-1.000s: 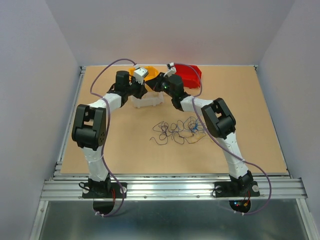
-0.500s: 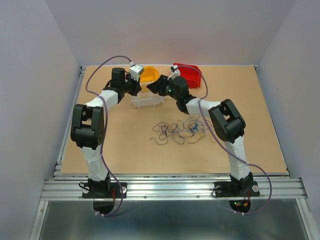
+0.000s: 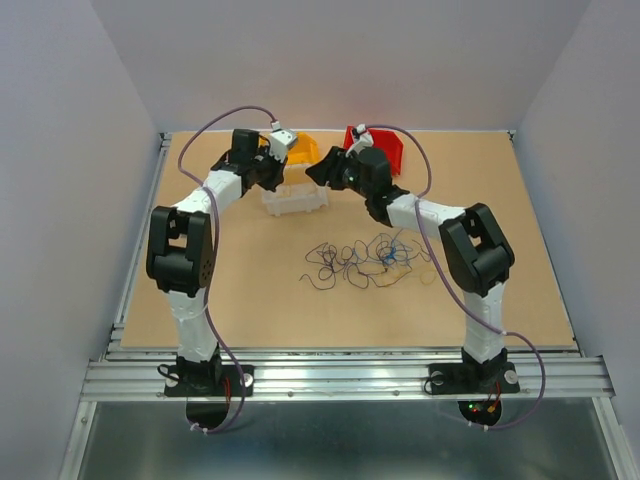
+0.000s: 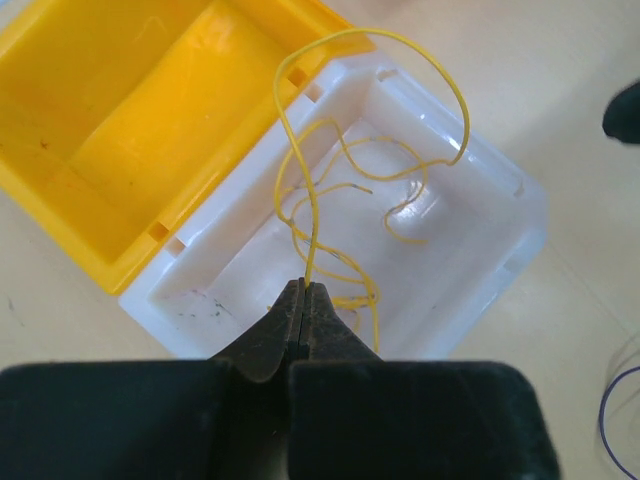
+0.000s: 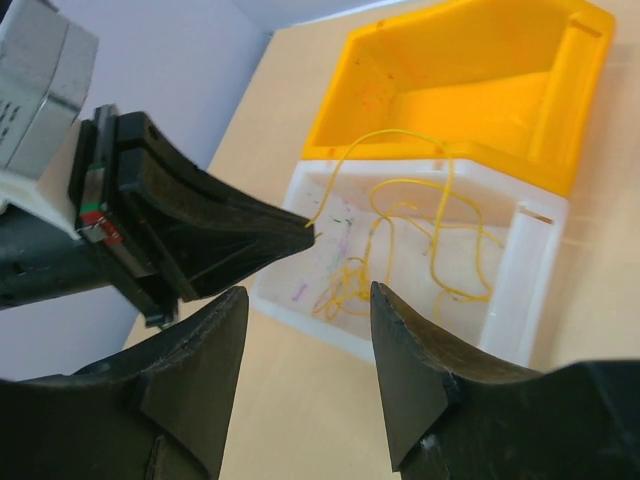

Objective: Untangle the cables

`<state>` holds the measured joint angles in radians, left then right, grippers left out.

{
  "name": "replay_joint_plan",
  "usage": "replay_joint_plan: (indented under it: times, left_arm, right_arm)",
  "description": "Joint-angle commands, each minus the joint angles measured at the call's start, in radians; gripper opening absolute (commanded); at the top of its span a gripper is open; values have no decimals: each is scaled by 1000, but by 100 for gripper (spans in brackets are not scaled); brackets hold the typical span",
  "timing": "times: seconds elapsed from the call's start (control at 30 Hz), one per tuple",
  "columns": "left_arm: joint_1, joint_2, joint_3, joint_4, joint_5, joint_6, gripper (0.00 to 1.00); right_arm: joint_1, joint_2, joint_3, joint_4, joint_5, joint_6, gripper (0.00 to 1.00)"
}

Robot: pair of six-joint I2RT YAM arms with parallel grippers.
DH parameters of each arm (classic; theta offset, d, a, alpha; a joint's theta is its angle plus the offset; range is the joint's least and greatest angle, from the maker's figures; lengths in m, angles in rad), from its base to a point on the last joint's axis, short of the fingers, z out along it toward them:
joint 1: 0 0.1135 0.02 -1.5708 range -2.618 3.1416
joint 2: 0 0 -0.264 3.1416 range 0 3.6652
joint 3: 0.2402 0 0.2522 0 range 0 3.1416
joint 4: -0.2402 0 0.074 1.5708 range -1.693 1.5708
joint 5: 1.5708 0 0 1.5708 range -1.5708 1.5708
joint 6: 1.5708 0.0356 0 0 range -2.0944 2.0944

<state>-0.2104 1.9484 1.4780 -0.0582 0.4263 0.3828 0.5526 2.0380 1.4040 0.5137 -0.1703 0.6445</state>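
Observation:
A tangle of thin blue, dark and pale cables (image 3: 358, 262) lies on the table between the two arms. One yellow cable (image 4: 313, 215) rises from my left gripper (image 4: 304, 287), which is shut on it at the tips. The rest of this cable curls inside the white bin (image 4: 240, 270). My left gripper (image 3: 284, 168) hangs over that bin (image 3: 297, 203). My right gripper (image 5: 308, 295) stands open with nothing between its fingers, just right of the left gripper's tip (image 5: 296, 232) and above the white bin's (image 5: 530, 250) near wall. The yellow cable (image 5: 447, 215) shows there too.
A yellow bin (image 3: 303, 150) touches the white bin's far side, and a red bin (image 3: 385, 150) stands behind the right gripper (image 3: 320, 172). A loop of dark cable (image 4: 606, 425) shows on the table at the right edge of the left wrist view.
My right gripper has opened and drawn back to the right, away from the left gripper. The left gripper stays shut on the yellow cable over the white bin.

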Motion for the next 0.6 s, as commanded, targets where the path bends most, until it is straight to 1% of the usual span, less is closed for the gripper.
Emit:
replay_joint_plan:
  times: [0.0, 0.03, 0.27, 0.4, 0.57]
  left_arm:
    - [-43, -8, 39, -121, -99, 79, 0]
    - [-50, -5, 39, -123, -133, 85, 0]
    - [-72, 55, 80, -160, -236, 102, 0]
    - [-72, 93, 108, -178, -259, 111, 0]
    - [-72, 136, 137, -193, -294, 114, 0]
  right_arm:
    - [-48, 13, 12, -38, 12, -37, 57]
    - [-60, 19, 15, -40, 12, -34, 57]
    - [-79, 51, 24, -38, 11, -29, 57]
    - [-85, 63, 27, -38, -1, -42, 56]
    - [-88, 85, 47, -38, -57, -80, 52]
